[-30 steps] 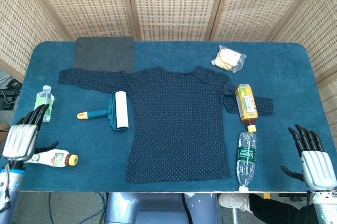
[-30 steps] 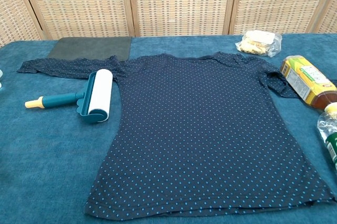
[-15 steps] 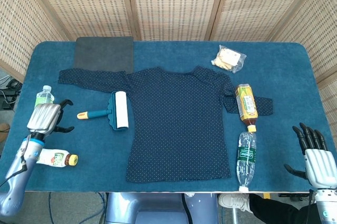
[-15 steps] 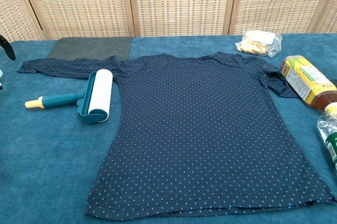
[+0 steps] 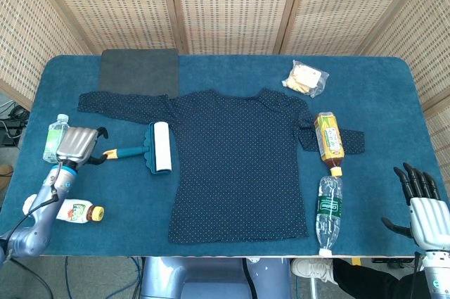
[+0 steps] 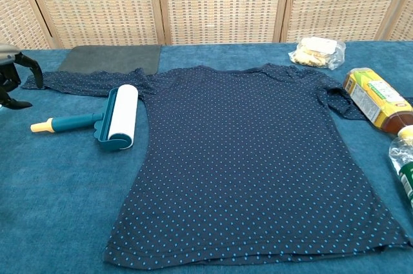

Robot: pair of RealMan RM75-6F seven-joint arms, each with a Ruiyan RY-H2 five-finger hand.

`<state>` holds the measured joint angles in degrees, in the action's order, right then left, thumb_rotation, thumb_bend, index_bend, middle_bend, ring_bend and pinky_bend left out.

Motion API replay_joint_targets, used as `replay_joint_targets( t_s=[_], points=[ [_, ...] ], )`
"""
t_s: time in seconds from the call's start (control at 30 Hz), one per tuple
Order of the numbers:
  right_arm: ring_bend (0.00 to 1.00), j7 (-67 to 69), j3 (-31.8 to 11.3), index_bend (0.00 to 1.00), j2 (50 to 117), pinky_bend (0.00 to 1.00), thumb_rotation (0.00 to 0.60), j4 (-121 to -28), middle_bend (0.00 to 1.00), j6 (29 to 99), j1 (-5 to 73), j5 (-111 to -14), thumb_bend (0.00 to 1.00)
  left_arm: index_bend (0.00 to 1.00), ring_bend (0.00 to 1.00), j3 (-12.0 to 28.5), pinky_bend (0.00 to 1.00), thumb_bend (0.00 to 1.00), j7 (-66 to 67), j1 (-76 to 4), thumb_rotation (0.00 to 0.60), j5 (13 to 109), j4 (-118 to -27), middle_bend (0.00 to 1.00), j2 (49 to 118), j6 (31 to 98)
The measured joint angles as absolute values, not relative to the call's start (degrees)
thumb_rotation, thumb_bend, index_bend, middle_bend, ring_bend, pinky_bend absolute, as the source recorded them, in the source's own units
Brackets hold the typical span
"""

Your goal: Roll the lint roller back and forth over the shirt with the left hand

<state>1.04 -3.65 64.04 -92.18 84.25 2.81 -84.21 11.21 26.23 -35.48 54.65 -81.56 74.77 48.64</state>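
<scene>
covering the counter (image 5: 225, 67) is a blue cloth, and lying flat across its middle is the dotted navy shirt (image 5: 235, 165), sleeves spread out to both sides. a dark grey mat (image 5: 138, 71) is sitting at the far left, touching the left sleeve. the lint roller (image 5: 149, 148) is resting just beside the shirt's left edge, its white drum toward the shirt and its yellow-tipped handle pointing away. the left hand (image 5: 75, 145) is hovering near that handle tip, its fingers (image 6: 31, 68) curling apart and gripping nothing. the right hand (image 5: 426, 207) is waiting at the near right corner, fingers spread and holding nothing. two bottles are lying near the right sleeve.
</scene>
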Motion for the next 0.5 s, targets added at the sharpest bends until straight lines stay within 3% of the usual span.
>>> replay_joint_targets(
  t_s=[0.5],
  points=[
    [0.0,1.36,-3.83,0.0,64.17,0.0,0.6,-91.65,0.0,84.19,2.8,-83.81,0.09,0.4,0.74,8.86,0.7,0.3,30.08,-40.3,0.6,48.71,-74.51,0.85,81.48,46.16]
  ],
)
